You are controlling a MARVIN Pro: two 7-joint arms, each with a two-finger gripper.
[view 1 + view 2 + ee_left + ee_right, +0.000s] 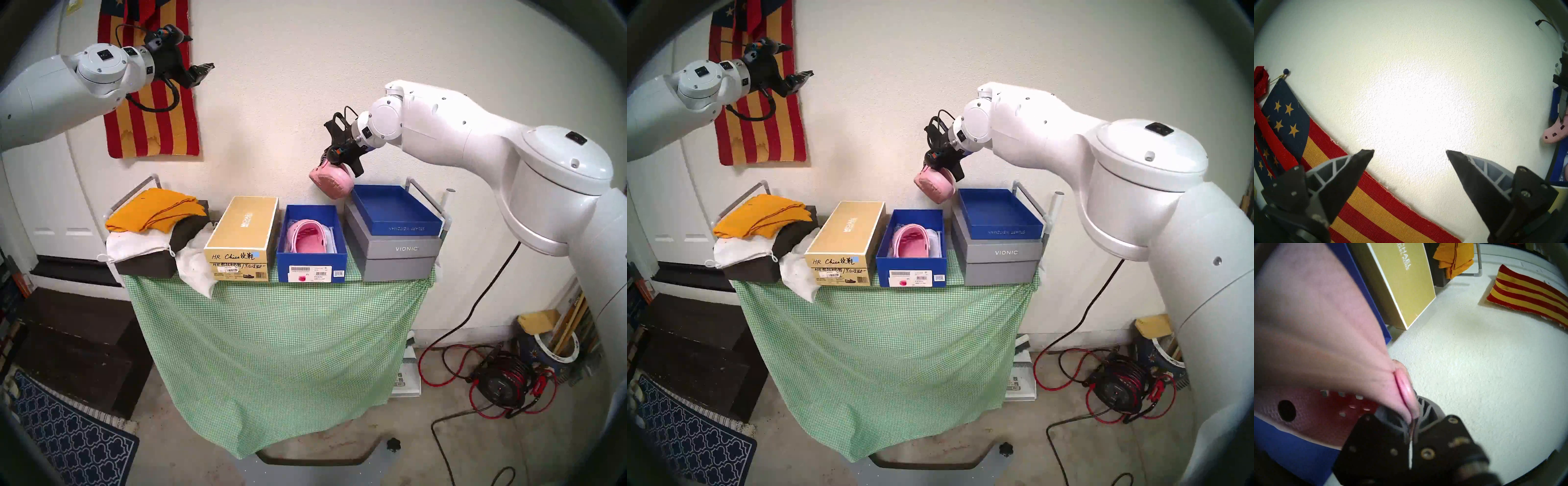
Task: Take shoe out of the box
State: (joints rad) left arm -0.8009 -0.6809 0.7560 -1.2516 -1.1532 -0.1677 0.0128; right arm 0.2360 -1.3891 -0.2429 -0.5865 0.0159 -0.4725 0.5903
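Observation:
The deep royal-blue box [311,268] [911,268] stands open on the green-checked table, with a white barcode label on its near end. One pink clog [307,236] [910,241] lies inside it. My right gripper [334,162] [937,166] is shut on a second pink clog [330,183] [935,185] and holds it in the air behind the box, near the wall. In the right wrist view the fingers pinch the clog's edge [1405,389]. My left gripper [203,69] [1410,152] is open and empty, raised high at the left by the wall flag.
A shallow blue lid [393,210] lies on a grey VIONIC box [400,254] right of the blue box. A gold box [242,234] stands to its left, then folded cloths [156,220]. A striped flag [152,112] hangs on the wall. Cables and a reel [502,387] lie on the floor.

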